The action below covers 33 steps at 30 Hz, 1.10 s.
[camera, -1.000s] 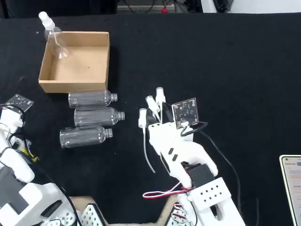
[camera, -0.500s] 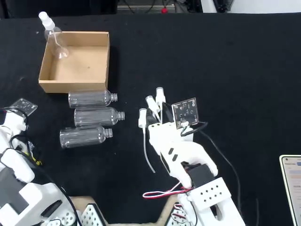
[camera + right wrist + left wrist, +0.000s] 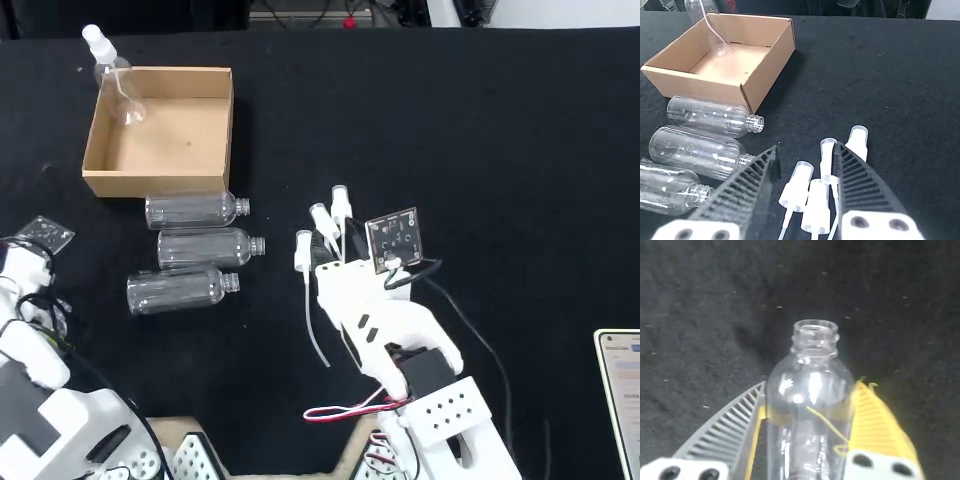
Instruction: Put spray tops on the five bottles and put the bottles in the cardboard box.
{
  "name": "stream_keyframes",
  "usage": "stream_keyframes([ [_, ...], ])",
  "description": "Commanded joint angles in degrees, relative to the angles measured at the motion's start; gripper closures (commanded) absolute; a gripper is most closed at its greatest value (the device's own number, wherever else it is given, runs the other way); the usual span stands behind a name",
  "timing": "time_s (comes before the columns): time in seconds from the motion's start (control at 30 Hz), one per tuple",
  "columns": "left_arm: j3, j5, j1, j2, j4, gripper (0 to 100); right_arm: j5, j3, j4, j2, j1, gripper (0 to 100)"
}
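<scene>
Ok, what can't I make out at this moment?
Held bottle: base, left wrist view, cut off by the picture edge.
Spray tops: their tubes, right wrist view, cut off by the edge; high view, the right arm covers some.
Lying bottle farthest from the cardboard box: base, right wrist view, cut off by the edge.

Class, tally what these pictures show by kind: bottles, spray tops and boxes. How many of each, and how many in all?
Bottles: 5, three lying, one in the box, one in the left claw
Spray tops: 5, four loose, one on the boxed bottle
Box: 1
Total: 11
</scene>
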Motion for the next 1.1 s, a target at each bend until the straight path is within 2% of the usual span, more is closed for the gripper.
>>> stream_keyframes([
  [0.0, -0.3, -0.4, 0.8, -1.0, -0.5, 88, -0.1, -0.5, -1.8, -1.0, -0.5, 82.8],
  [0.2, -0.3, 1.7, 0.7, -7.7, 0.6, 88, -0.1, -0.5, -1.8, -1.0, -0.5, 82.8],
  [0.33, -1.1, 10.7, 3.1, -19.7, 7.9, 88, -0.1, -0.6, -1.8, -1.0, -0.5, 82.8],
  [0.4, 0.0, 18.0, 6.4, -26.6, 10.9, 88, -0.1, -0.6, -1.8, -1.0, -0.5, 82.8],
  [0.53, 2.4, 38.1, 15.3, -40.3, 11.5, 88, -0.1, -1.1, -1.8, -1.0, -0.2, 82.6],
  [0.63, 2.3, 49.1, 21.8, -50.6, 12.0, 88, -0.1, -1.1, -1.8, -1.0, -0.1, 82.6],
  [0.83, 3.0, 63.0, 38.4, -66.7, 14.9, 88, -0.3, -1.4, -1.8, -0.7, 3.3, 82.8],
  [0.97, 3.9, 72.9, 49.5, -68.1, 13.4, 88, -0.3, -1.4, -1.6, -0.5, 4.5, 82.8],
  [1.07, 7.2, 76.3, 57.5, -68.1, 9.2, 88, -0.3, -1.4, -1.5, -0.5, 4.5, 82.8],
])
